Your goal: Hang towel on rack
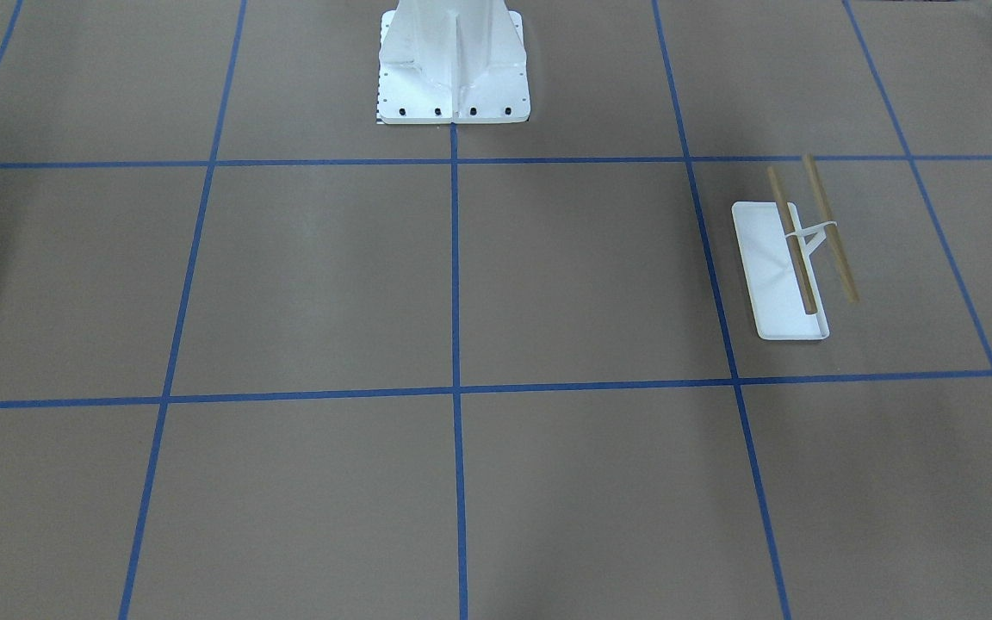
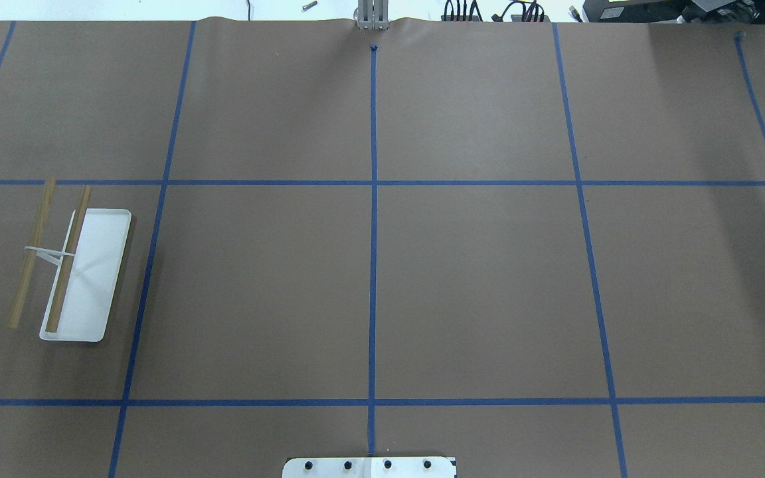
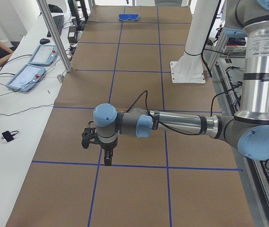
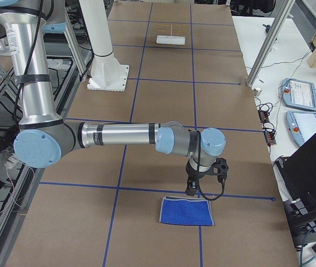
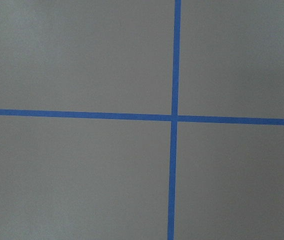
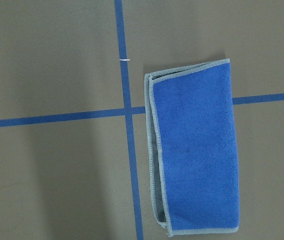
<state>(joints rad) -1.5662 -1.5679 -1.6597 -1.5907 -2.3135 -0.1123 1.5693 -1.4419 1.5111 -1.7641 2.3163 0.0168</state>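
One folded towel [image 4: 186,211] just beside right tool [image 4: 192,192], jaw spacing unclear

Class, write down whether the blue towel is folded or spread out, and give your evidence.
Folded. In the right wrist view the towel shows two stitched edges stacked along its left side, greyer underside between them.
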